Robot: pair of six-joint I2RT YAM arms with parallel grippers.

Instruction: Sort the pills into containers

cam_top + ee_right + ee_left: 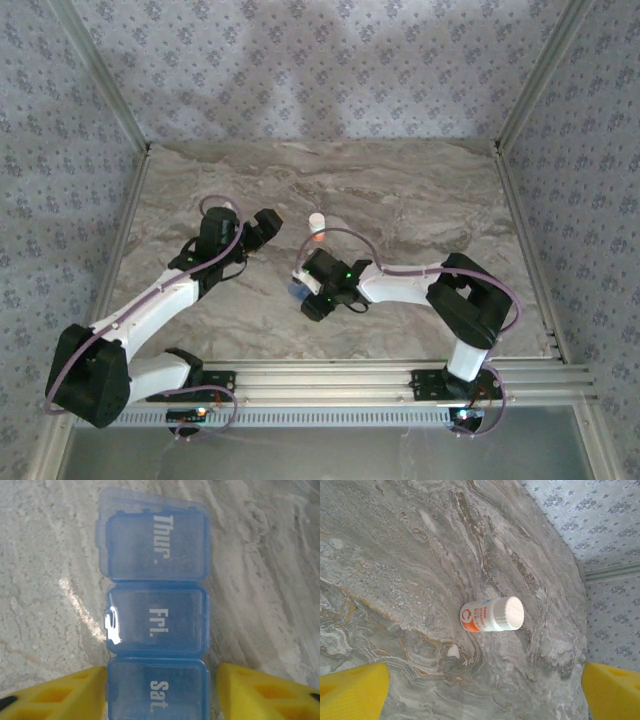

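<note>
- Marble, grey and veined, made up the tabletop (400, 190), with pale wallpaper panels (300, 60) in a small blue pattern standing on 3 sides.
- A small translucent blue rectangular plastic pill box (157, 620) lay flat on the marble near the middle of the table, towards the near side, directly beneath the right gripper (161, 695).
- From the right wrist, 3 of its lids ran in a row, lettered in white "Thur.", "Fri." and "Sat.".
- The "Fri." and "Sat." lids lay flat. The "Thur." lid looked wider and paler, perhaps lifted a little, though I could not be sure.
- Through the blue plastic I could not tell what any compartment held.
- The right gripper's jaws stood apart, 1 yellow finger (55, 697) on each side of the "Sat." end.
- A thin strip of marble showed between the box and 1 finger. The other sat touching or just beside the wall, and I could not tell which, so the box was straddled rather than clamped.
- The left gripper (484, 690) hung wide open over bare marble, its 2 yellow fingertips far apart with nothing between them.
- A small white-and-orange cylindrical bottle (492, 615) with a white cap stood upright ahead of those open jaws, apart from them and farther back than the pill box.
</note>
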